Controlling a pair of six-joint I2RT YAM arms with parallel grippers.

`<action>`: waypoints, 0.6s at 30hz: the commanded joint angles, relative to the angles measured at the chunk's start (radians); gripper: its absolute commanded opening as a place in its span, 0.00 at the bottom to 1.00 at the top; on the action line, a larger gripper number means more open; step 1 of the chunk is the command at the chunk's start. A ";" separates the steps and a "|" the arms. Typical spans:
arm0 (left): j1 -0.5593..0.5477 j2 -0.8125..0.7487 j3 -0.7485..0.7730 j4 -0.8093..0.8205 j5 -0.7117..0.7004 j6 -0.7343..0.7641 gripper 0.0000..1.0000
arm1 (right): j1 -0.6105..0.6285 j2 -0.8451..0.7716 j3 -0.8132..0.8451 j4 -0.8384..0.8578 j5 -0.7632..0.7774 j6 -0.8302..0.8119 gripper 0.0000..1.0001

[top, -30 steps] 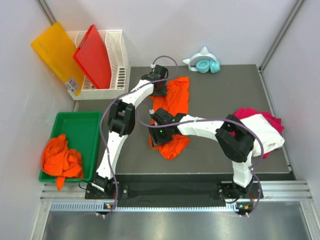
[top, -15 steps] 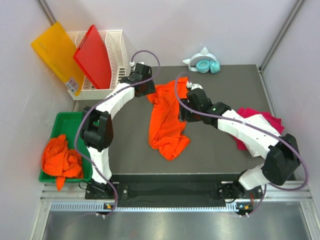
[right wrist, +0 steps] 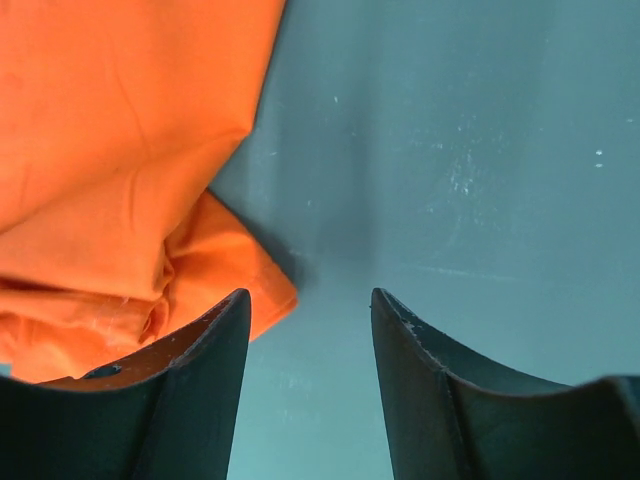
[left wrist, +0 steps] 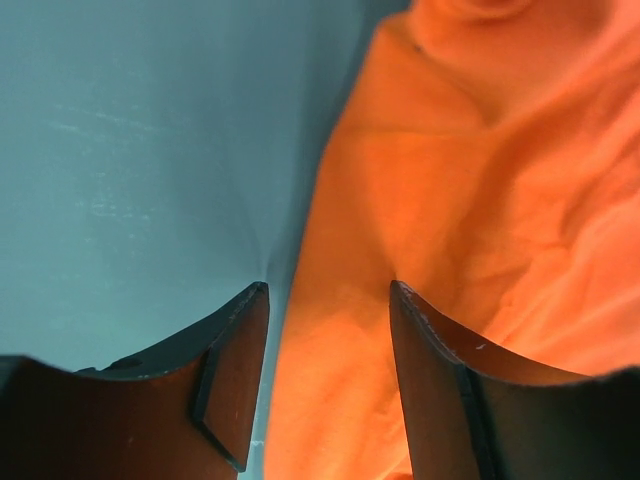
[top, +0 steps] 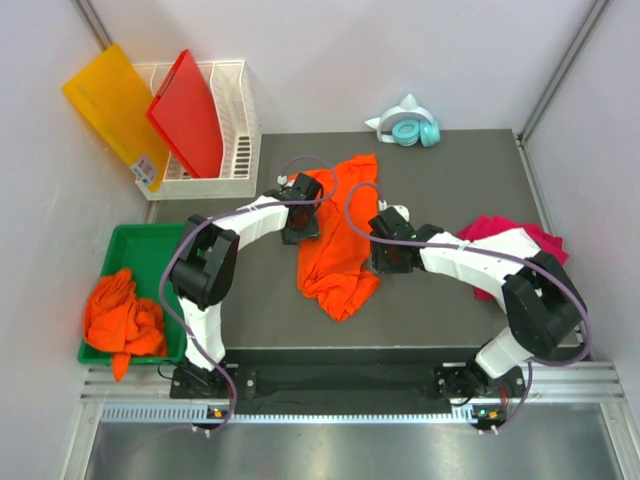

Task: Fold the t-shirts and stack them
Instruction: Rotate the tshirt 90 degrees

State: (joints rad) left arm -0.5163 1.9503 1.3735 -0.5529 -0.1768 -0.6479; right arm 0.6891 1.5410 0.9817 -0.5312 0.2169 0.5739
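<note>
- Both arms have shifted since half a second ago: the left claw (top: pixel 305 222) has come away from the far-left corner of the surface (top: pixel 450 180), and the right claw (top: pixel 392 258) has drawn nearer the robot, so that each now sits at one side of the orange t-shirt (top: pixel 338 255).
- That t-shirt lies crumpled and unfolded in the middle of the surface, in much the same long, narrow heap as before, running from the far edge toward the near one.
- Seen from its wrist camera, the left claw (left wrist: pixel 328 300) is spread and holds nothing, hanging over the shirt's left hem, with bare surface under one finger and cloth under the other.
- Equally spread and empty, the right claw (right wrist: pixel 310 300) is over mostly bare surface, with a folded corner of the orange t-shirt (right wrist: pixel 120 150) just beside its left finger.
- Risk: the right claw is barely over any cloth, so closing here would probably miss or catch only that corner.
- Risk: the shirt is bunched in layers, so either claw may pinch several at once, and a lift would then tangle the heap instead of opening it flat.
- More orange t-shirts (top: pixel 125 315) wait in the green tray (top: pixel 150 232), and a pink t-shirt (top: pixel 488 223) lies at the right.
</note>
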 commanded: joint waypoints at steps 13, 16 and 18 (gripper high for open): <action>0.004 0.175 0.136 -0.090 -0.072 -0.047 0.55 | 0.021 0.209 -0.031 0.152 -0.080 0.014 0.49; 0.004 0.225 0.194 -0.094 -0.047 -0.036 0.54 | 0.053 0.205 -0.043 0.157 -0.114 0.011 0.49; 0.004 0.249 0.240 -0.100 -0.036 -0.033 0.54 | 0.085 0.205 -0.055 0.155 -0.134 0.007 0.49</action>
State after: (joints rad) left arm -0.5133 2.0975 1.5612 -0.6441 -0.2470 -0.6922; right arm 0.7147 1.6939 0.9752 -0.3622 0.1864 0.5770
